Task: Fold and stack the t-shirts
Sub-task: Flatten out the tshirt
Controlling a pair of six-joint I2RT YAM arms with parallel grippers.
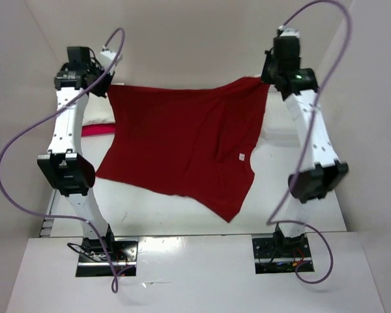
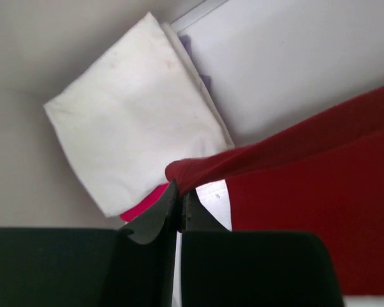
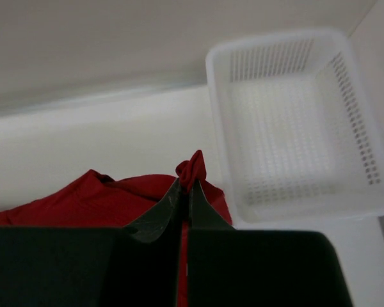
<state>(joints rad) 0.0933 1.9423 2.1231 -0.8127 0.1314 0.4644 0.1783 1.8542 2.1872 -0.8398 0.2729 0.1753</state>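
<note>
- The left gripper (image 1: 108, 89) (image 2: 180, 193) is high over the far left of the table (image 1: 150, 210), its jaws pinched tight on one upper corner of the dark red t-shirt (image 1: 182, 140) (image 2: 307, 192). In the left wrist view a rolled fold of red cloth bunches right at the fingertips.
- Below and beyond that gripper, a cream white t-shirt (image 2: 134, 128) lies folded into a flat rectangle at the far left of the table. A sliver of lavender purple t-shirt (image 2: 185, 44) shows under its right edge, and a magenta-pink t-shirt (image 1: 98, 131) (image 2: 144, 206) pokes out from its near edge.
- The dark red t-shirt is stretched between the two arms and hangs in the air like a sheet. Its top edge runs from one gripper to the other with a slight sag in the middle. Its lower part drapes toward the arm bases, longest at the right, where it ends in a point. A small white label (image 1: 242, 156) shows on the right half.
- The right gripper (image 1: 268, 81) (image 3: 185, 183) is raised at the far right, clamped on the opposite upper corner of the dark red t-shirt; a small tuft of red cloth sticks up past its fingertips in the right wrist view.
- A white plastic lattice basket (image 3: 294, 115) sits on the table beyond and to the right of that gripper, apart from the held cloth.
</note>
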